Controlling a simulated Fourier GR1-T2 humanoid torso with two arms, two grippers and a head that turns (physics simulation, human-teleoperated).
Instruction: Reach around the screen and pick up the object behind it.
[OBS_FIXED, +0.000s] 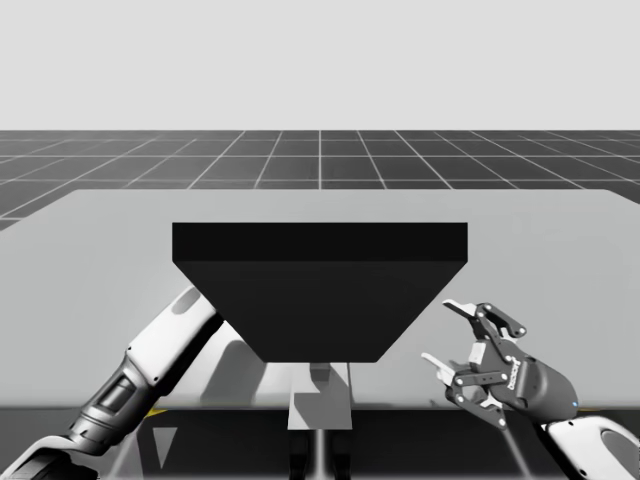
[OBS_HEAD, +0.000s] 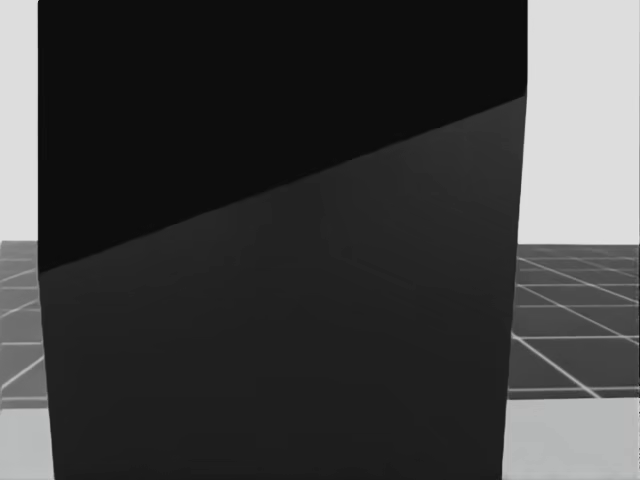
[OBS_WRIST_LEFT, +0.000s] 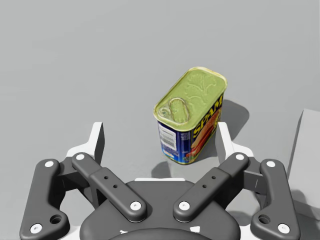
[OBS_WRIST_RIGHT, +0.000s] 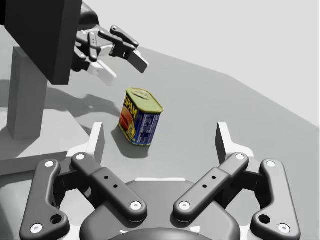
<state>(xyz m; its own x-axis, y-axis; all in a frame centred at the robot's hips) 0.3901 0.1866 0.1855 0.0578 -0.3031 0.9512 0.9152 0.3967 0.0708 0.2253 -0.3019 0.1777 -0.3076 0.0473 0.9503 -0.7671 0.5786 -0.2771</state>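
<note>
High view: a pale grey table (OBS_FIXED: 90, 230) sits on a dark gridded floor (OBS_FIXED: 320, 160) against a blank backdrop, with a black screen (OBS_FIXED: 320, 280) mid-table. Behind the screen, a blue rectangular can (OBS_WRIST_LEFT: 190, 115) stands upright just ahead of my left gripper (OBS_WRIST_LEFT: 160, 137), whose fingers are spread wide. My right gripper (OBS_FIXED: 447, 335) hovers beside the screen, equally wide.

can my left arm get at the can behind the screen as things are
Probably yes: the left gripper is past the screen, open, with the blue can upright just ahead of it and nothing between.
</note>
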